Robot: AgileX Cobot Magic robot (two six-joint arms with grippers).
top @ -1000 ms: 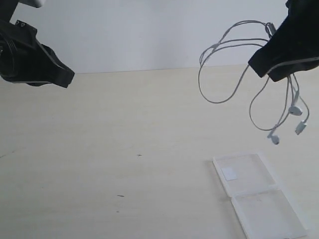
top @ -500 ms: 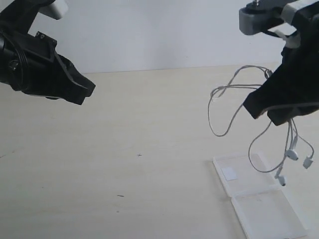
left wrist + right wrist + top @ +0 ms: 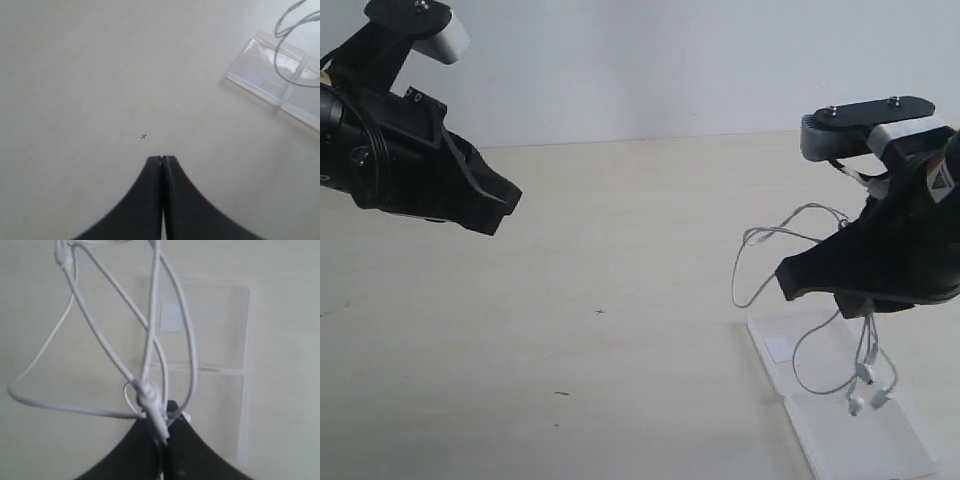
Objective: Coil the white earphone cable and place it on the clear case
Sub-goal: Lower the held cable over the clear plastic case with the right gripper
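White earphone cable (image 3: 148,393) dangles in loose loops from the right pincer (image 3: 788,281), which is clamped on the strands. Its earbuds (image 3: 857,402) hang over the clear case (image 3: 845,440), lying open on the bench (image 3: 620,260). Left pincer (image 3: 162,159) is closed, empty, well apart.
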